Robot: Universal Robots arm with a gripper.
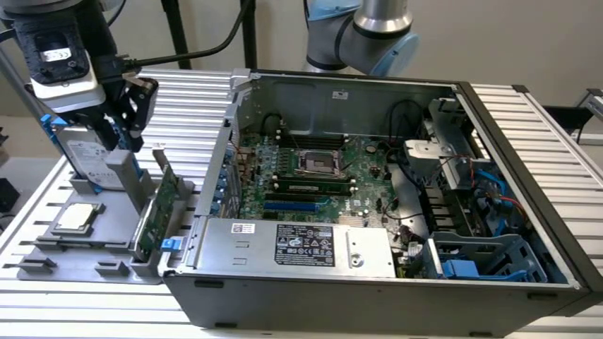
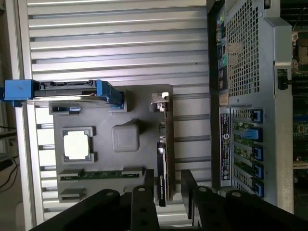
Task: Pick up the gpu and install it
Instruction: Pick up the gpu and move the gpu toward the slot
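The gpu (image 1: 155, 210) stands on its long edge in a slot of the grey fixture (image 1: 113, 244), just outside the open computer case (image 1: 527, 176). Its green board faces the exterior view's right. From the wrist it appears edge-on as a thin dark strip (image 2: 163, 154), with the silver bracket (image 2: 160, 100) at one end. My gripper (image 1: 132, 138) hangs above and behind the card without touching it. The wrist view has it (image 2: 166, 192) open, one dark finger (image 2: 141, 204) on each side of the card's line. Nothing is held.
A hard drive in a blue frame (image 1: 80, 152) stands at the fixture's back, close beside my gripper. A square CPU chip (image 1: 78, 217) and a memory stick (image 2: 101, 174) lie on the fixture. Inside the case is the motherboard (image 1: 363, 159) with a blue slot (image 1: 292, 208).
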